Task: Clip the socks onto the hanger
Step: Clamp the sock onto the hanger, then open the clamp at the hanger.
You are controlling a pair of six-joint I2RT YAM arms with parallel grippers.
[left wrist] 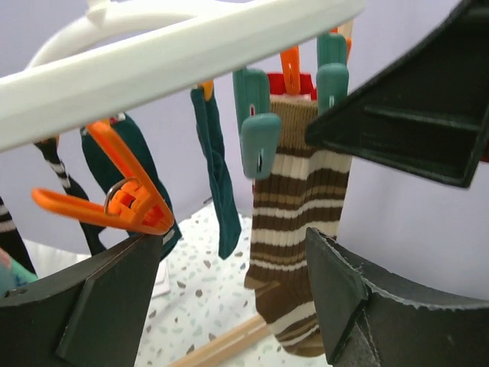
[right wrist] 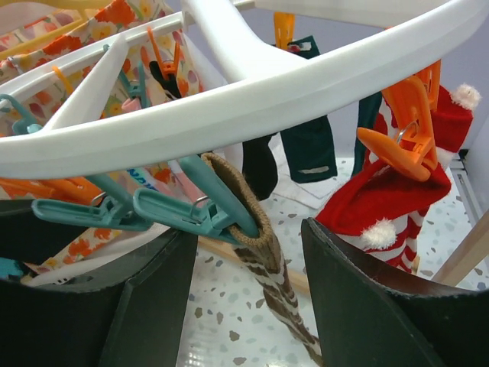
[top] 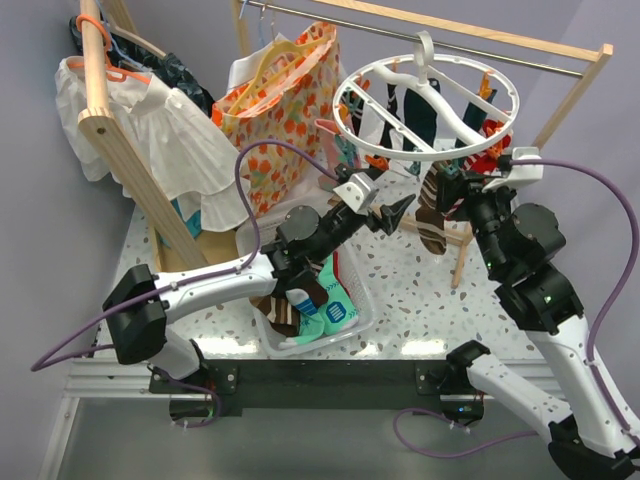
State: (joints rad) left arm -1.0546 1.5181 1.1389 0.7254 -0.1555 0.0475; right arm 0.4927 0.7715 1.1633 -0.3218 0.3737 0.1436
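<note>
**Brown sock pegged on ring; both claws spread**

The large round white plastic drying hanger [right wrist: 321,84] hangs by its hook from the wooden rail frame [top: 560,42] above the far side of the speckled table [top: 420,300].

A brown fabric sock with cream stripes [left wrist: 298,222] hangs from the ring, its cuff pinched in a teal plastic clip [right wrist: 199,210]. A red-and-white striped sock [right wrist: 382,206] hangs beside it under an orange plastic clip [right wrist: 405,130]. Several dark teal socks [left wrist: 218,176] hang elsewhere on the ring.

The left gripper [left wrist: 233,245] is just below the rim, fingers spread, holding nothing.

The right gripper [right wrist: 248,252] is also spread. The brown sock drops between its fingers, and contact cannot be confirmed.

More brown and teal patterned socks [top: 320,305] lie in a pale plastic basket [top: 365,305] under the left arm.
</note>
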